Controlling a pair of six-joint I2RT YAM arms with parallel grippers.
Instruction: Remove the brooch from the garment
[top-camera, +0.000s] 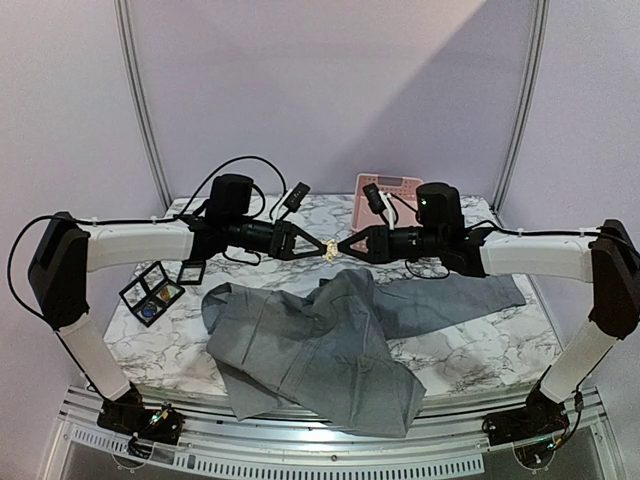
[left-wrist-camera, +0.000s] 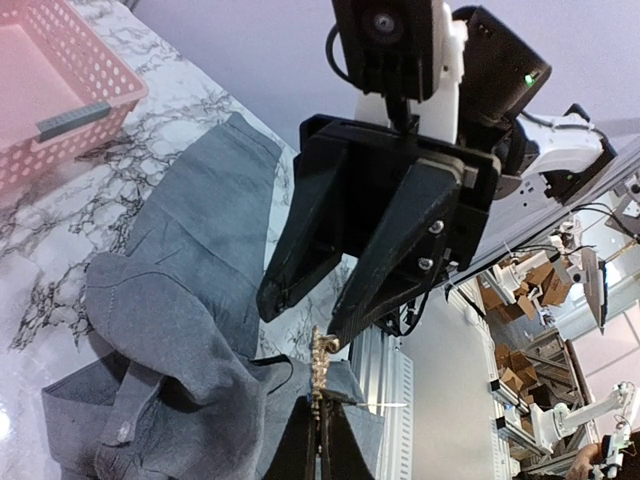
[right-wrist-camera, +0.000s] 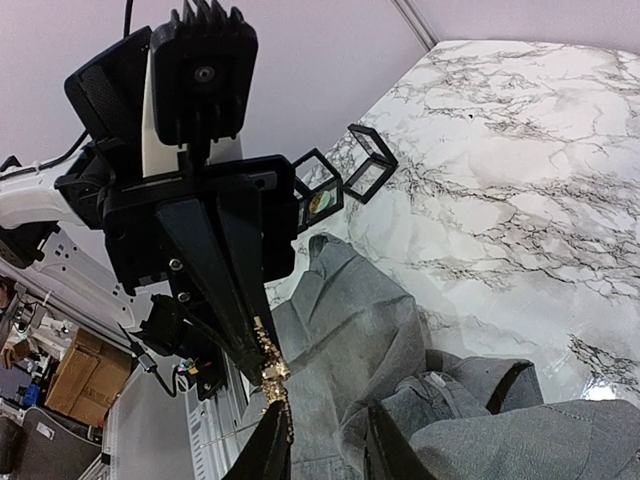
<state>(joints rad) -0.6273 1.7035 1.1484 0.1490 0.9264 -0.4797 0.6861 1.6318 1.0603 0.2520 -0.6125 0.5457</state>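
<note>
The gold brooch hangs in the air above the grey garment, which lies crumpled on the marble table. My left gripper is shut on the brooch; its own fingers pinch the lower end in the left wrist view. Facing it tip to tip, my right gripper has its jaws apart. In the right wrist view the brooch lies along the inner edge of its left finger, and the rest of the gap in the right gripper shows nothing but the garment far below.
A pink basket stands at the back of the table behind the right arm. Small black-framed display boxes sit at the left side. The garment hangs over the table's front edge.
</note>
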